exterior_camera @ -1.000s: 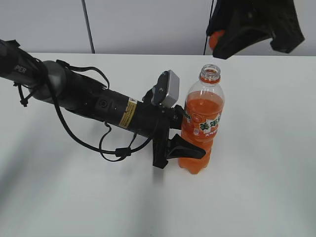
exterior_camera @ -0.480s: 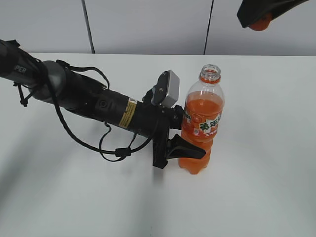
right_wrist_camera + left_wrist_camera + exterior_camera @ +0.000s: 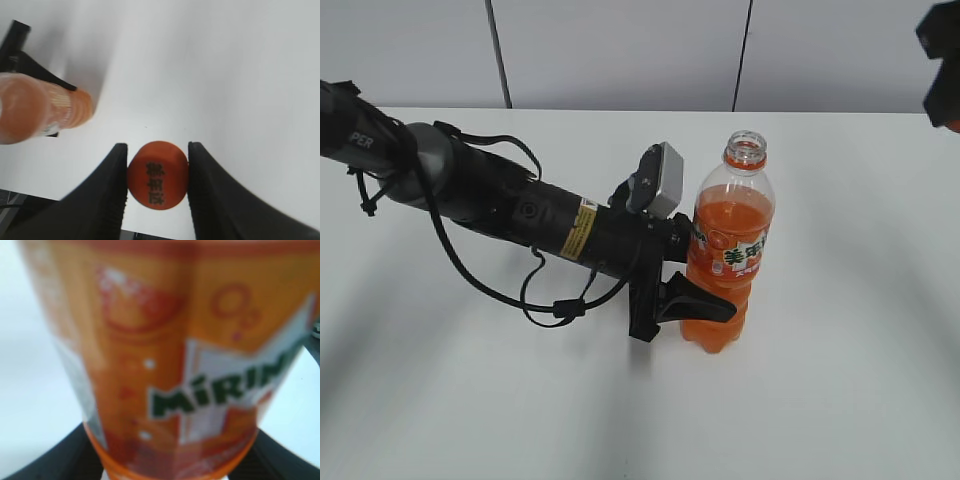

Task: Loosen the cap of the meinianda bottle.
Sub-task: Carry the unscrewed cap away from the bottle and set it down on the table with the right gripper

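The meinianda bottle [image 3: 732, 225] stands upright on the white table, its neck [image 3: 746, 148] bare and open. My left gripper [image 3: 713, 288] is shut on the bottle's lower body, one finger in front and one behind. In the left wrist view the orange label [image 3: 175, 360] fills the frame, with the black fingers [image 3: 50, 462] at the bottom corners. In the right wrist view the orange cap [image 3: 157, 174], off the bottle, sits pinched between the fingers of my right gripper [image 3: 157, 176], high above the table. In the exterior view the right gripper [image 3: 942, 65] shows only at the top right edge.
The left arm [image 3: 500, 205] and its looping cable [image 3: 555, 305] lie across the table's left half, the wrist camera [image 3: 660, 180] beside the bottle's shoulder. The white table [image 3: 850, 380] meets a grey wall [image 3: 620, 50] behind.
My right gripper has carried the cap from above the bottle off to the right edge of the exterior view. The left gripper and bottle have not moved.
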`<action>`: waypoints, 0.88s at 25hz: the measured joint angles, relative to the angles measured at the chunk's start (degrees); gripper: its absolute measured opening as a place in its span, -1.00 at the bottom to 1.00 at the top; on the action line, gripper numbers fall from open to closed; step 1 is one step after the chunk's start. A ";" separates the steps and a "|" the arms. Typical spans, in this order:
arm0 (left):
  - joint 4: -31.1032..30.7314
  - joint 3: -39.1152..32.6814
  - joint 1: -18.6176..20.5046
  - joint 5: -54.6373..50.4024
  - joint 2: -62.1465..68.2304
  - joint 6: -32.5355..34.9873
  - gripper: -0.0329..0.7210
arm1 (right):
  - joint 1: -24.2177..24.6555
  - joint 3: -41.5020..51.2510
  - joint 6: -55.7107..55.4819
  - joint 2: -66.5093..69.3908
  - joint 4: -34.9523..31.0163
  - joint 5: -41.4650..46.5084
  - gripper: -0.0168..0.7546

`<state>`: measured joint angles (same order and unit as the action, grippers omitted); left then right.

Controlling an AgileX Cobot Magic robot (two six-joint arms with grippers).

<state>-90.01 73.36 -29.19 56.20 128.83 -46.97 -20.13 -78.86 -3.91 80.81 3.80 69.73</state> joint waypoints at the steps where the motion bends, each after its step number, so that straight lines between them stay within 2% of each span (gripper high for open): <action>1: 0.00 0.00 0.00 0.00 0.00 0.00 0.17 | 1.56 1.60 0.41 -0.59 -0.05 -1.00 -0.24; 4: 0.00 0.00 0.00 0.00 0.00 0.00 0.17 | 6.03 7.40 1.80 -1.93 -1.30 -4.05 -0.24; 8: -0.05 0.00 0.00 0.05 0.00 0.00 0.17 | 12.30 14.17 6.53 -2.05 -6.14 -8.65 -0.24; 12: -0.05 0.00 0.00 0.05 0.00 0.00 0.17 | 16.33 20.78 9.71 -2.05 -8.12 -17.06 -0.24; 17: -0.05 0.00 0.00 0.10 0.00 0.00 0.17 | 18.02 27.17 11.45 1.79 -8.71 -26.21 -0.24; 22: -0.05 0.00 0.00 0.16 0.00 0.00 0.17 | 18.09 28.92 13.54 8.46 -9.64 -36.15 -0.24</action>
<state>-90.05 73.36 -29.19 56.36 128.83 -46.97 -2.05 -49.94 9.63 89.27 -5.84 33.58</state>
